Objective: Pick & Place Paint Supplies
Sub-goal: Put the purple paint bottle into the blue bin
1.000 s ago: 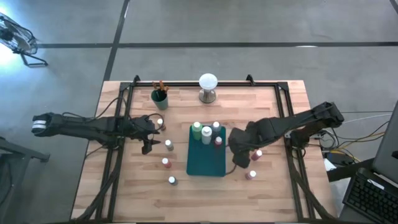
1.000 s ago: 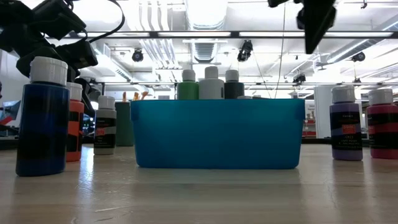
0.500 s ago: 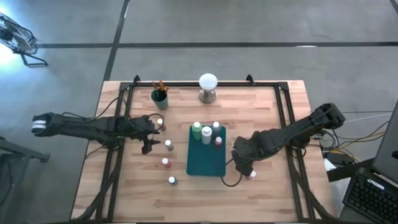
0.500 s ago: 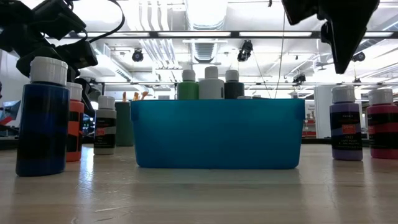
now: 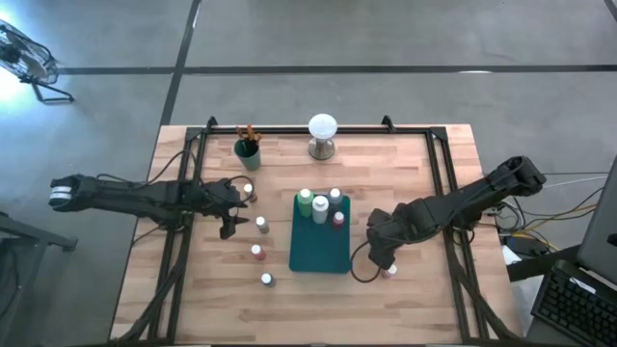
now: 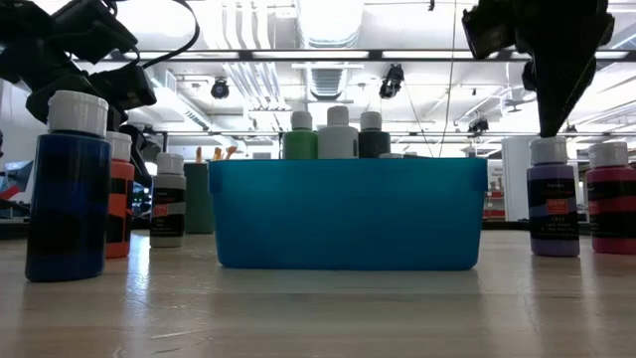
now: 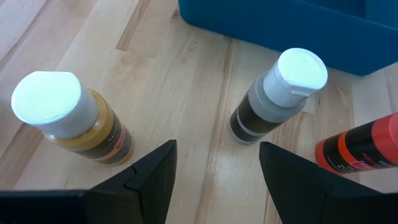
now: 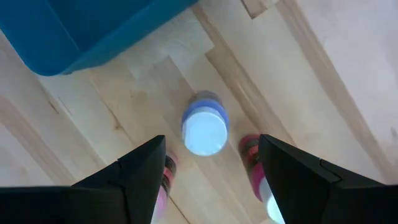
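Observation:
The teal tray holds a few white-capped bottles at its far end, among them a green one. Several small bottles stand on the wood to its left and three to its right. My right gripper is open and hangs above a purple bottle, fingers pointing down and apart from it. A red bottle stands beside that one. My left gripper is open, hovering between a yellow-brown bottle and a grey-brown bottle.
A green cup with brushes and a white ball on a metal base stand near the far edge. An orange-red bottle lies just beyond my left gripper. A dark frame and cables run along the table's sides.
My right gripper has moved from beside the tray toward the near edge and come down over the purple bottle, staying open. The left arm has kept still.

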Motion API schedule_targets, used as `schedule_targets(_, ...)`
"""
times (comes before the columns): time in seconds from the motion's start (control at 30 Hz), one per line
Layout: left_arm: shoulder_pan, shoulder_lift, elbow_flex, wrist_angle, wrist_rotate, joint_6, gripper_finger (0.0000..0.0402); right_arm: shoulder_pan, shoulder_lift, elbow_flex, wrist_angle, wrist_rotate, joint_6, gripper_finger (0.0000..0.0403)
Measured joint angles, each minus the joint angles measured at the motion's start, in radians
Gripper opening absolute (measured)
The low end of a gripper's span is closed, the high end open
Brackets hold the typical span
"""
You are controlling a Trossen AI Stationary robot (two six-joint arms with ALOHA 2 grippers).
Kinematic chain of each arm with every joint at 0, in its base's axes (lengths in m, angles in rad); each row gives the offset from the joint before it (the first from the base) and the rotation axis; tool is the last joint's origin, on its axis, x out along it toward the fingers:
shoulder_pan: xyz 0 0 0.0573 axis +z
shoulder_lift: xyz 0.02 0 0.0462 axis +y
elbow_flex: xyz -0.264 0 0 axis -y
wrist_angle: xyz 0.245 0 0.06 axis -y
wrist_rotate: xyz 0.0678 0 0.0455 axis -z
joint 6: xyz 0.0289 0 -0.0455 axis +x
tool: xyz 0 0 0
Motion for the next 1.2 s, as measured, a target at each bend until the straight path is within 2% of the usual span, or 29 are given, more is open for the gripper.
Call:
schedule_targets(0.3,0.0,0.0,0.0,0.0,0.0,0.0,0.0234,-0.008,-0.013,-0.057,0.075,-0.003,0.011,0.0273)
schedule_targets(0.63,0.0,0.0,0.0,0.0,0.0,0.0,0.0234,-0.029,-0.013,-0.102,0.116,-0.003,0.01,0.0244)
schedule_targets(1.0,0.0,0.0,0.0,0.0,0.0,0.0,0.0234,-0.03,0.014,-0.11,0.13,-0.019,0.024,0.0256)
schedule_targets(1.2,0.0,0.0,0.0,0.0,0.0,0.0,0.0234,-0.029,0.041,-0.11,0.128,-0.031,0.022,0.024)
